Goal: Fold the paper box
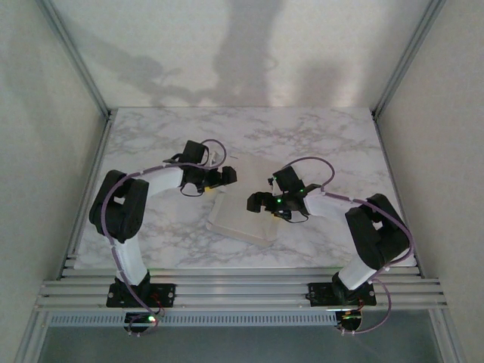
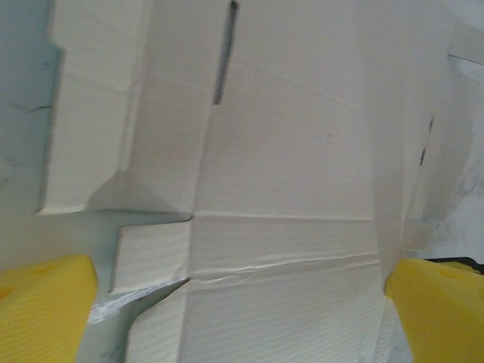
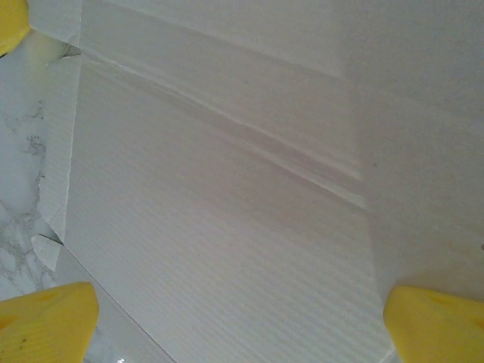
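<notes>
The off-white paper box [image 1: 238, 223] lies flat at the centre of the marble table [image 1: 340, 136]. The left gripper [image 1: 227, 176] is over its 11 o'clock edge and the right gripper [image 1: 254, 203] reaches in from 3 o'clock — both spread wide, grasping nothing, contact unclear.

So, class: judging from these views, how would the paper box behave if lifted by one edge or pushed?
Probably light and floppy: the paper box lies as a thin, mostly flat sheet. Lifted, it would likely bend along its creases. Pushed, it should slide on the smooth table rather than roll or tip.
</notes>
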Controlling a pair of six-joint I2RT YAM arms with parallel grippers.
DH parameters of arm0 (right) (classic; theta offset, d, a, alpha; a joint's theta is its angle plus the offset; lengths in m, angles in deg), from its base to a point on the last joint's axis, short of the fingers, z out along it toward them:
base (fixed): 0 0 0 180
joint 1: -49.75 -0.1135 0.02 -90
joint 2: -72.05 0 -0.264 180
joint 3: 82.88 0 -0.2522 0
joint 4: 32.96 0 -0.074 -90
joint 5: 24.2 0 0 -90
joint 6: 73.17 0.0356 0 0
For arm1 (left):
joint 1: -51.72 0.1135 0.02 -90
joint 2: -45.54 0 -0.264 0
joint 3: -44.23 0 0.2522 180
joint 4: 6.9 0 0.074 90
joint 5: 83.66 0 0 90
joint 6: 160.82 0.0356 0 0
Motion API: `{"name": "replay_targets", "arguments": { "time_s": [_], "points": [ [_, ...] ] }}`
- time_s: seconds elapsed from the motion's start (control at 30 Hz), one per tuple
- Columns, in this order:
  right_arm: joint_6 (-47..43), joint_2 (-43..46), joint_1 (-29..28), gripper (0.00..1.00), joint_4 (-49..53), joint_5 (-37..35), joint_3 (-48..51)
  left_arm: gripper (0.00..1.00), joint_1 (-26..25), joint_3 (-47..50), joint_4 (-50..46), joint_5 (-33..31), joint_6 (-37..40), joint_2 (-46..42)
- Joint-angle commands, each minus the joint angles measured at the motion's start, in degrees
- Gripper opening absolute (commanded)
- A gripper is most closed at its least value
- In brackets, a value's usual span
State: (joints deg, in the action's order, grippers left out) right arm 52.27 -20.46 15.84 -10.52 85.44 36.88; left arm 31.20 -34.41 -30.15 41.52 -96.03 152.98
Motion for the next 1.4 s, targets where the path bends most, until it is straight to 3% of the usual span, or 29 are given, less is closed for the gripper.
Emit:
{"name": "replay_targets", "arguments": {
  "time_s": [0.0, 0.83, 1.37],
  "points": [
    [0.59, -3.5, -0.58, 0.99, 1.69, -0.65, 2.18, 0.99, -1.42, -2.33, -2.79, 2.41, 1.73, 1.02],
    [0.57, -5.66, -0.57, 0.99, 0.07, -1.27, 3.23, 0.99, -5.0, -5.02, -1.36, 3.17, -0.11, 3.53],
    [-0.2, -5.21, -0.55, 0.99, 0.97, -1.97, 3.16, 0.99, -5.67, -4.49, -0.31, -1.34, -1.62, 2.21]
  ]
}}
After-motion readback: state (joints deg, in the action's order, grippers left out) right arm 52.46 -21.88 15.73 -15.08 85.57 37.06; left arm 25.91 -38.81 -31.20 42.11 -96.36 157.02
